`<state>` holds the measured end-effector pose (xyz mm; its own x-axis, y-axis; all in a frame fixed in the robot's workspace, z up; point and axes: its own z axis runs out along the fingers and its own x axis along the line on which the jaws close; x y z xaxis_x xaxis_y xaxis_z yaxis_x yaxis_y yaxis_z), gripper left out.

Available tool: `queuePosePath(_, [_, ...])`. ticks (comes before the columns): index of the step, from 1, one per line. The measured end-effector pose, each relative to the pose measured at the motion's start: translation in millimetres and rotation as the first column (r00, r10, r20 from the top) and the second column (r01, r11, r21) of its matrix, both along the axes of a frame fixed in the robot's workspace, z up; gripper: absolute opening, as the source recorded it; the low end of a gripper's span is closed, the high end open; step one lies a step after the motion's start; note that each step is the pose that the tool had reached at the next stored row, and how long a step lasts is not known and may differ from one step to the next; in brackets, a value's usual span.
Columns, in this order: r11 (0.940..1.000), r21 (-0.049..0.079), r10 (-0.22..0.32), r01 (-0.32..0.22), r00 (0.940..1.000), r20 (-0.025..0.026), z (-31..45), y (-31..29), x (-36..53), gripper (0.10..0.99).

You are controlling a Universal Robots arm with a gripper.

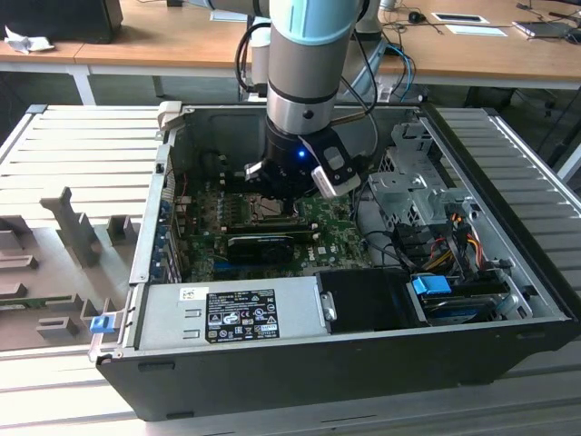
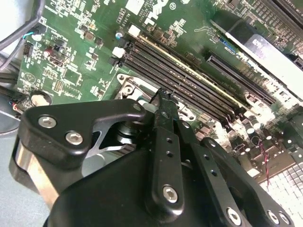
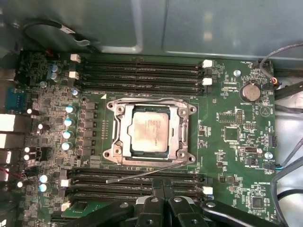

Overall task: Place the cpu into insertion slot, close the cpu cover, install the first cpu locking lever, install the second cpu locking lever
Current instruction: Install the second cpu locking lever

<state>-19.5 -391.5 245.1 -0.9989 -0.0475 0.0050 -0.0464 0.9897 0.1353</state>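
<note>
In the exterior view, one open computer case (image 1: 159, 263) is seen, with one arm reaching down so that its gripper (image 1: 289, 193) hangs over the motherboard (image 1: 204, 204). In the first wrist view, one cpu (image 3: 150, 129) is seated in the socket, framed by one cpu cover (image 3: 182, 125) lying closed. One thin locking lever (image 3: 142, 175) lies just beside the socket, near four memory slots (image 3: 139, 73). The gripper's fingers (image 3: 161, 210) are drawn together, clamped on nothing.

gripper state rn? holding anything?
Gripper: fingers together, shut, nothing seen held. It hovers over the motherboard beside the socket; the cpu sits in the socket with the cpu cover down around it.
</note>
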Motion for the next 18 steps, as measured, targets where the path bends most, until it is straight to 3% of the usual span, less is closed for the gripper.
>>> queuePosePath(2, [0.9997,0.023,0.000,0.000,1.0000,-0.0051,0.0,-3.0,0.0,0.106])
queuePosePath(5, [0.9980,0.064,0.000,0.000,1.0000,-0.0055,-0.2,-8.8,-0.3,0.106])
queuePosePath(12, [0.9968,0.078,0.014,-0.013,0.9999,-0.0054,-6.2,-10.4,-11.6,0.106])
queuePosePath(13, [0.9964,0.078,0.034,-0.033,0.9994,-0.0054,-6.9,-10.5,-11.9,0.106])
queuePosePath(18, [0.9963,0.078,0.036,-0.036,0.9993,-0.0054,-7.5,-10.4,-18.1,0.106])
